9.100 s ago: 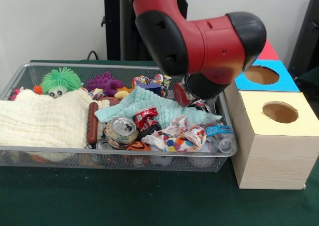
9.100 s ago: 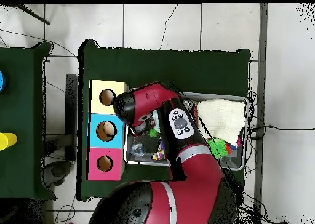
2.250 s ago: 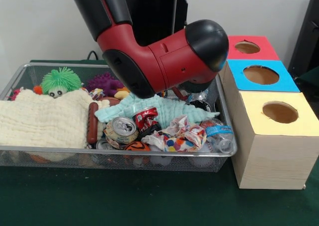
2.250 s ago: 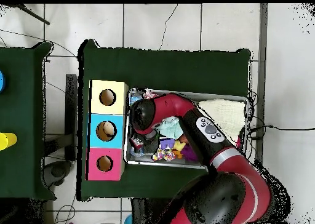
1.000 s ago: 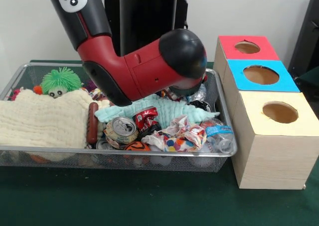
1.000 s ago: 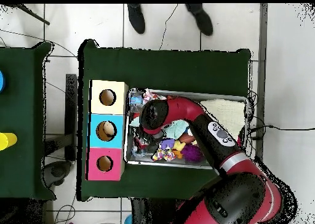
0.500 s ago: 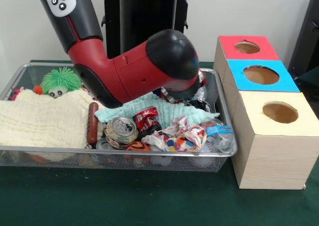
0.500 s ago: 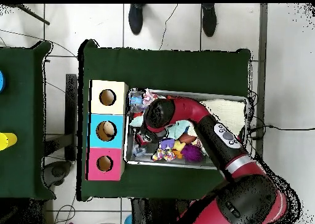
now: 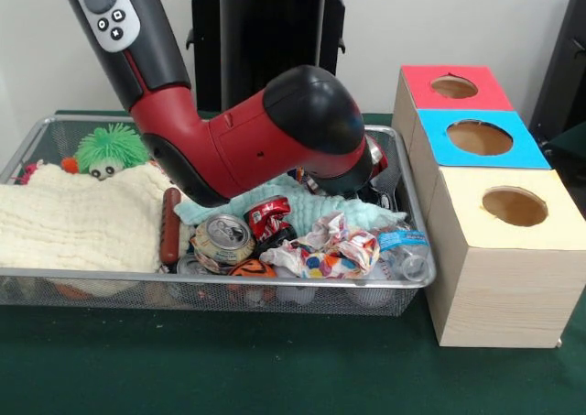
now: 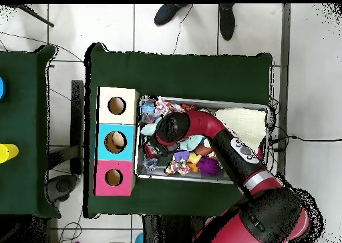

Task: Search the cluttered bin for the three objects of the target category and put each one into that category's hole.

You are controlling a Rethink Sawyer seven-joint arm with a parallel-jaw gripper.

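1. The red and black arm (image 9: 265,131) has swung back from the boxes and dipped lower into the silver wire-mesh bin (image 9: 37,282).
2. Its claw is hidden; I cannot tell its state.
3. A crushed clear bottle with a blue label (image 9: 403,247) lies at the bin's box-side front corner, so the blue-topped box's round hole (image 9: 479,137) still awaits it.

The arm (image 9: 247,131) is red and black. The boxes' tops are red (image 9: 453,87), blue (image 9: 480,138) and yellow (image 9: 513,207). The table (image 9: 275,365) is dark green.

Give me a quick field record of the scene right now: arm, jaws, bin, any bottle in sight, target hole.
arm: bent low over the cluttered bin, near its box end
jaws: hidden behind the arm's wrist; state cannot be told
bottle in sight: one crushed water bottle at the bin's corner near the yellow-topped box
target hole: the hole in the blue top, clear
person: shoes at the overhead view's top edge
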